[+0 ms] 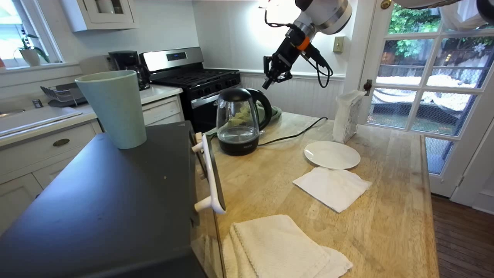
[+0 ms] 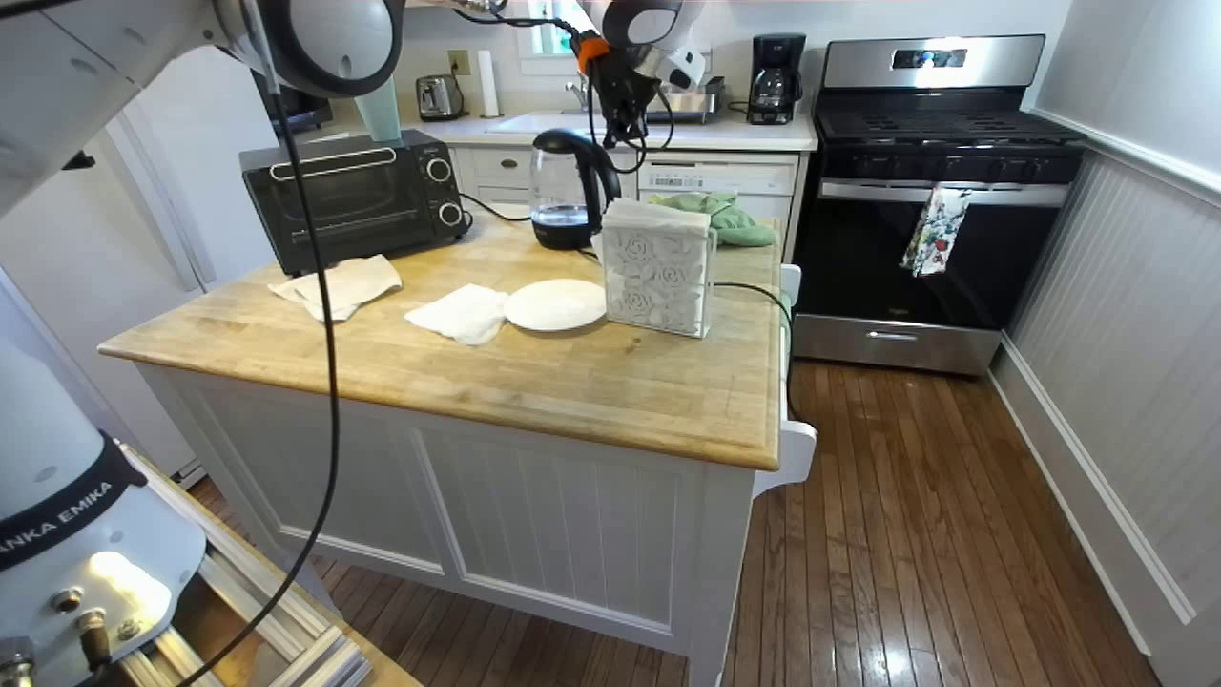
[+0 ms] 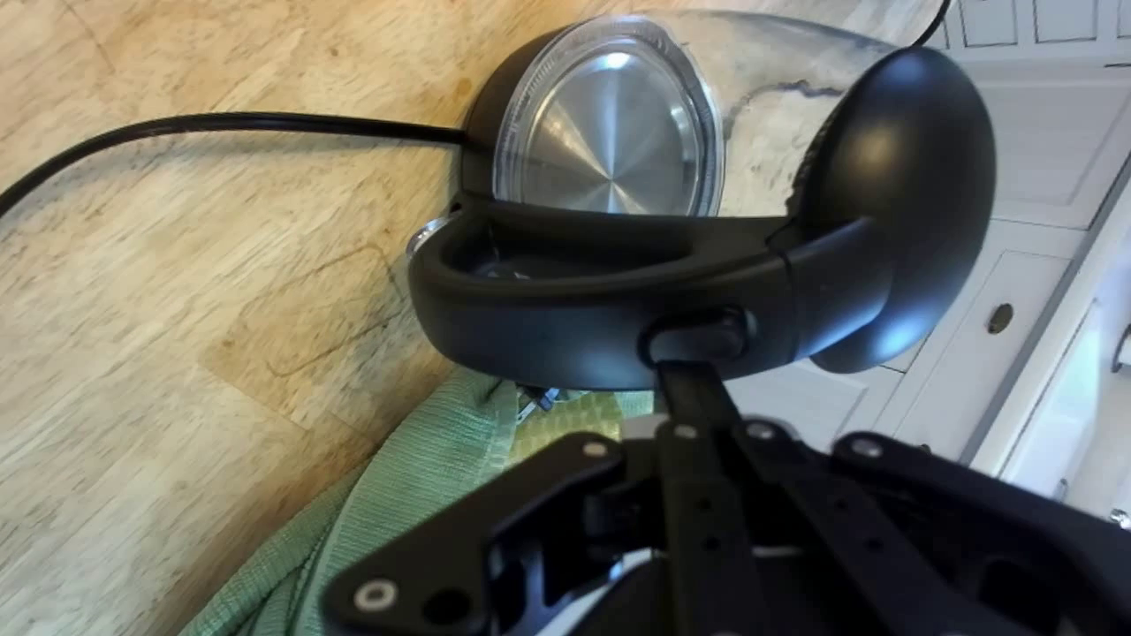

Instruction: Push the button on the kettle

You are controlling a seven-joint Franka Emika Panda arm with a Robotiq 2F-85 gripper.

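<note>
Claw (image 3: 695,380): closed, lower middle of the wrist view, its tip overlapping the lower edge of the button (image 3: 705,336); whether they touch, cannot tell
Handle (image 3: 557,336): black, across the middle of the wrist view, the oval button set in it
Kettle (image 1: 236,122): upright on the wooden counter (image 1: 389,220), center of an exterior view; clear glass, black lid (image 1: 235,95), black base (image 1: 237,149)
Cord (image 1: 292,137): black, running up and right from the kettle's base in an exterior view
Green cloth (image 2: 733,219): bunched on the counter, upper middle of an exterior view, right of the kettle
Plate (image 1: 332,155): white, right of center in an exterior view, a white napkin (image 1: 334,189) just below it in the frame
Toaster oven (image 2: 336,198): black, upper left of an exterior view, a pale-green bin (image 2: 380,113) on top
</note>
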